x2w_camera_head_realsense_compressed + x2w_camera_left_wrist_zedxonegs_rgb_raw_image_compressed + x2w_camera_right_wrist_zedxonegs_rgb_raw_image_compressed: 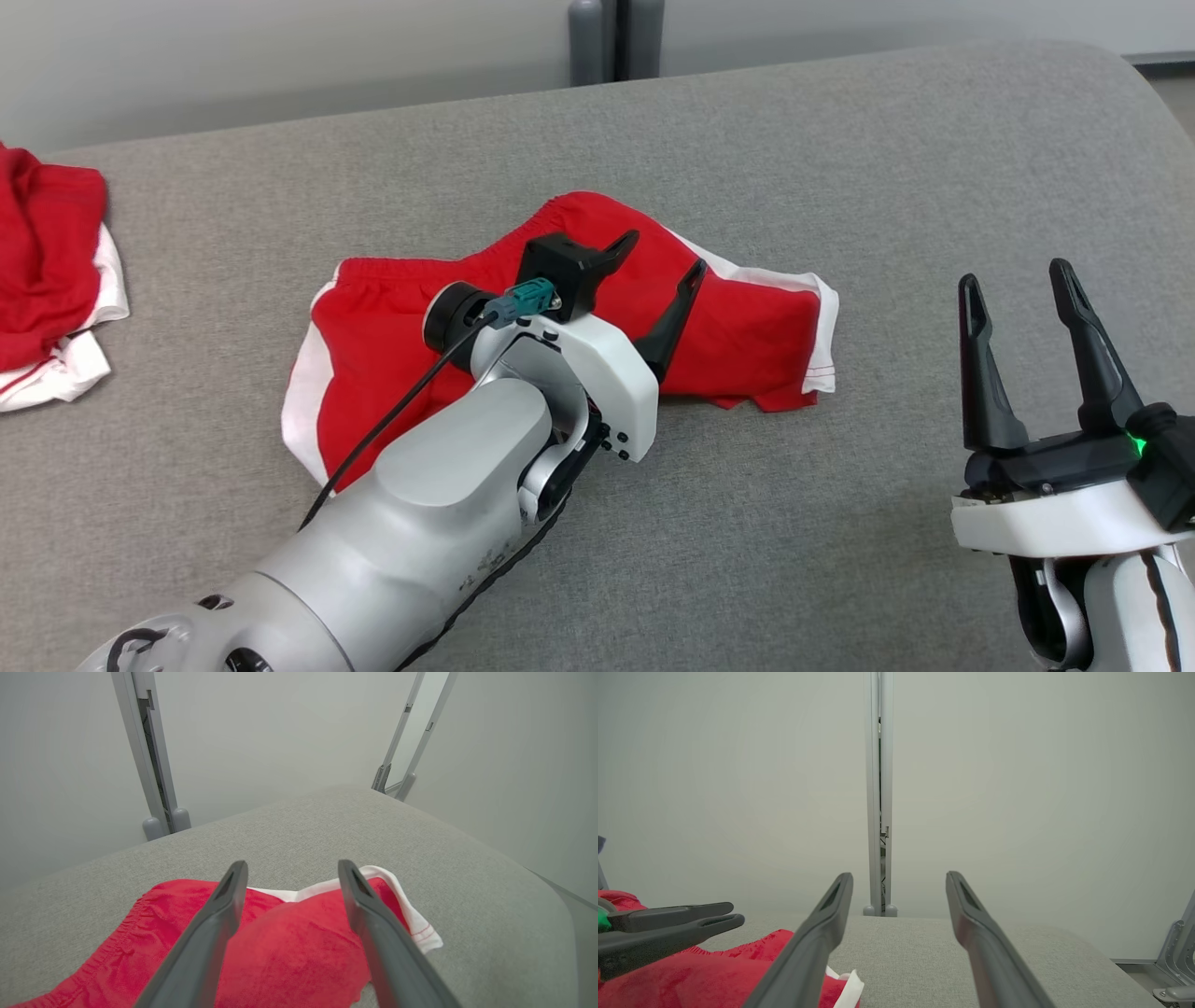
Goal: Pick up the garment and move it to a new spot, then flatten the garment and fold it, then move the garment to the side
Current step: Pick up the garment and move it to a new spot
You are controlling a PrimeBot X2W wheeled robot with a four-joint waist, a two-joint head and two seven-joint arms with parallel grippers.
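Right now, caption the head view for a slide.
Open left gripper over red shorts on grey surface; right gripper open, apart.

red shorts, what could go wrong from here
1. The red shorts lie bunched and uneven on the grey table; folding them like this would likely trap creases.
2. The open left pincer is well above the shorts, but a fingertip might snag them when the arm moves down.
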